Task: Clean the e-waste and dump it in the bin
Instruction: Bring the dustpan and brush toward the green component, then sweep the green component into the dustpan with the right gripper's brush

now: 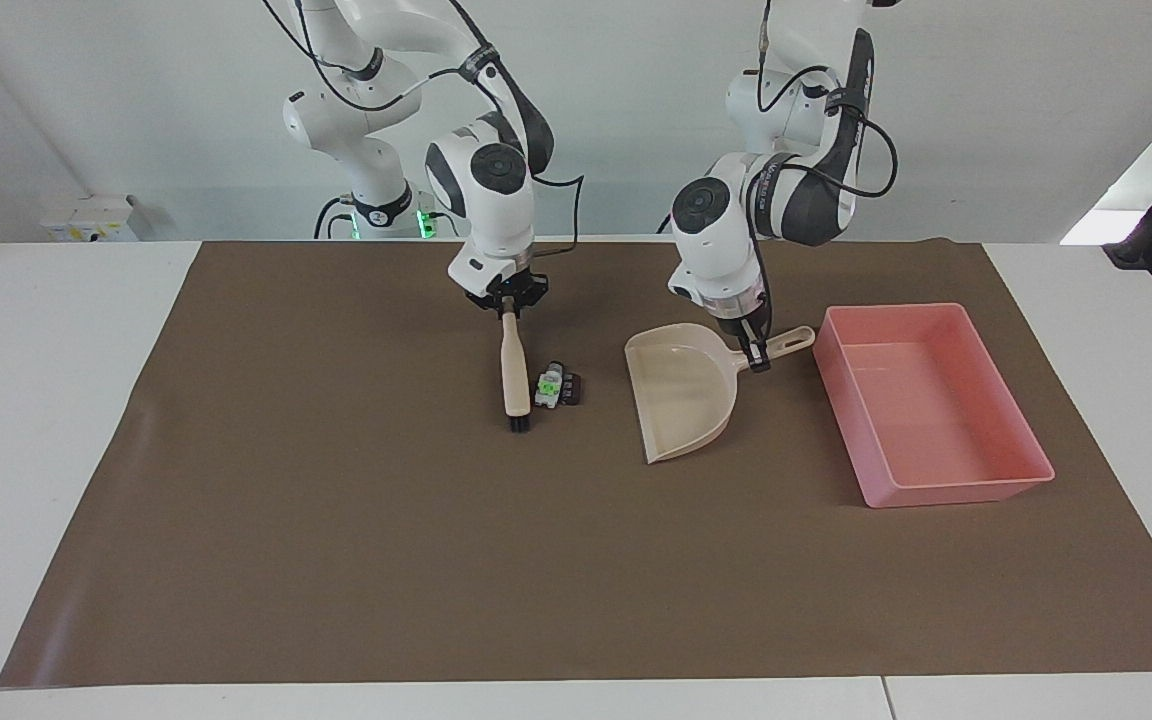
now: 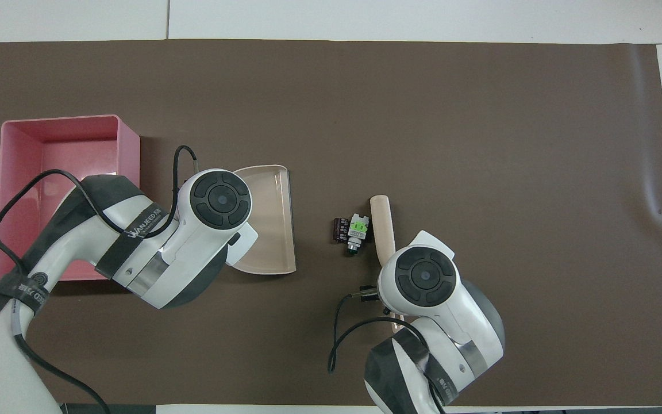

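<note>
Our right gripper (image 1: 508, 301) clamps the brush (image 1: 513, 372) beside the e-waste (image 1: 556, 385); our left gripper (image 1: 758, 357) clamps the dustpan (image 1: 681, 395) handle beside the bin (image 1: 976, 488). We should sweep slowly into a grounded lip.

You're looking at the e-waste (image 1: 557, 386) sitting as one tight cluster on the brown mat (image 1: 336, 560), mid-table: a white bit with bright green marks, with dark brown/black bits touching it on the side toward the bin (image 1: 936, 400). The overhead view is showing a small dark round piece poking out on the cluster's robot-facing side. The bin, a shallow pink rectangular tray with low walls, is lying flat and upright at the left arm's end of the table, well apart from the cluster. Its inside is showing only bare pink floor.
</note>
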### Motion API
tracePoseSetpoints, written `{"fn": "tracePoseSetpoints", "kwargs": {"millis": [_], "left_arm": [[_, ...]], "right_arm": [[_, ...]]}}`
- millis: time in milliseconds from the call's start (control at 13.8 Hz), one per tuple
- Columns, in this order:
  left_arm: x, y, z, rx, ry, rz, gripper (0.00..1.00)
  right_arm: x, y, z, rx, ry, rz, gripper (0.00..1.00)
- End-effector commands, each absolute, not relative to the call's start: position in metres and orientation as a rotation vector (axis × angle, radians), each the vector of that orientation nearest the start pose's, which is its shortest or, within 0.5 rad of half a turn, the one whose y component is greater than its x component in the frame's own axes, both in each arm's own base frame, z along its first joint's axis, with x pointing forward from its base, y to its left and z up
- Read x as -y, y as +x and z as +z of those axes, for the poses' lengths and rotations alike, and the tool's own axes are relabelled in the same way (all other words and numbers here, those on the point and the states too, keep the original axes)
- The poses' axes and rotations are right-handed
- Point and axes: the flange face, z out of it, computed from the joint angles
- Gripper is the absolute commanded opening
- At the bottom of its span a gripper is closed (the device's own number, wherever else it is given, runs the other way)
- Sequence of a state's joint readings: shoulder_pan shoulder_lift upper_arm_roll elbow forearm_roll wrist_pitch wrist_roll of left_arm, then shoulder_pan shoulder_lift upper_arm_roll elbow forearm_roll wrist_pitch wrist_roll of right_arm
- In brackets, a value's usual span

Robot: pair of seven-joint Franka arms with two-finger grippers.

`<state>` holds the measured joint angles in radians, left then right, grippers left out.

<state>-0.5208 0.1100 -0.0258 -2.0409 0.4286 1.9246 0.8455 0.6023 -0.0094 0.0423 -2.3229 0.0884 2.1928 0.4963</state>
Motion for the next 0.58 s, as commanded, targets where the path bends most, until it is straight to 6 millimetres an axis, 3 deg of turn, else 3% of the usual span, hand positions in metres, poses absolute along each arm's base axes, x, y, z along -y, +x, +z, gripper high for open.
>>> {"fn": "tracePoseSetpoints", "kwargs": {"millis": [0, 290, 507], "left_arm": [[0.293, 0.493, 0.361, -2.003, -1.903, 0.428, 0.00], [0.306, 0.480, 0.356, -2.026, -1.871, 0.455, 0.00], [0.306, 0.473, 0.353, -2.035, -1.860, 0.464, 0.00]], "right_arm": [[-0.314, 0.398, 0.321, 0.097, -3.114, 0.242, 0.00], [-0.359, 0.380, 0.301, 0.092, -3.028, 0.280, 0.00], [-0.403, 0.368, 0.299, 0.055, -2.927, 0.273, 0.00]]}}
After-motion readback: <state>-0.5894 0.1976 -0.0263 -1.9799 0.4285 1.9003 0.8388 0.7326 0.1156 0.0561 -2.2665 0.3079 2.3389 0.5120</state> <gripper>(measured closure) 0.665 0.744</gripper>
